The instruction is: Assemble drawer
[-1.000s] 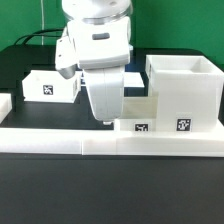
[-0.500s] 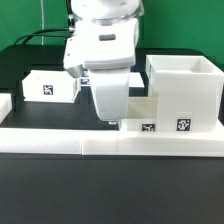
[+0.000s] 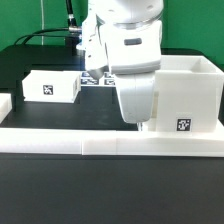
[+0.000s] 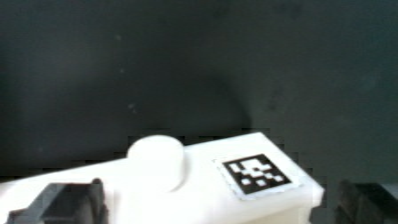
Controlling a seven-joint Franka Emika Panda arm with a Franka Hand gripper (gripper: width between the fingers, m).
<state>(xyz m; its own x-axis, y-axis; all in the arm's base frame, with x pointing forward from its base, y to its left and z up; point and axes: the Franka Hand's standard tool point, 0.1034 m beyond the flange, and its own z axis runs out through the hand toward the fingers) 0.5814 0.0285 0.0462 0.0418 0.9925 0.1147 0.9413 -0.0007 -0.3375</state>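
Wrist view: the hand (image 4: 222,208) is spread wide, its two dark fingers (image 4: 71,202) standing well apart at either side of a small tray (image 4: 178,198). Whether they touch the tray cannot be told. The tray is white, with a round knob (image 4: 157,165) on its face and a black-and-white square tag (image 4: 260,172) beside the knob. Beyond it lies the bare black desk (image 4: 178,60).

In the exterior view a long low white rail (image 3: 60,140) runs across the front. Just behind it the white arm (image 3: 130,50) reaches down and hides part of the small tray, which is pushed most of the way into the large boxy housing (image 3: 195,90) on the exterior view's right. The housing stands upright and open on top, with a tag of its own low on its front. A second tray (image 3: 50,87), also tagged, rests on the desk well apart on the exterior view's left. Farthest back, between that tray and the arm, a strip of the marker board (image 3: 95,82) shows.
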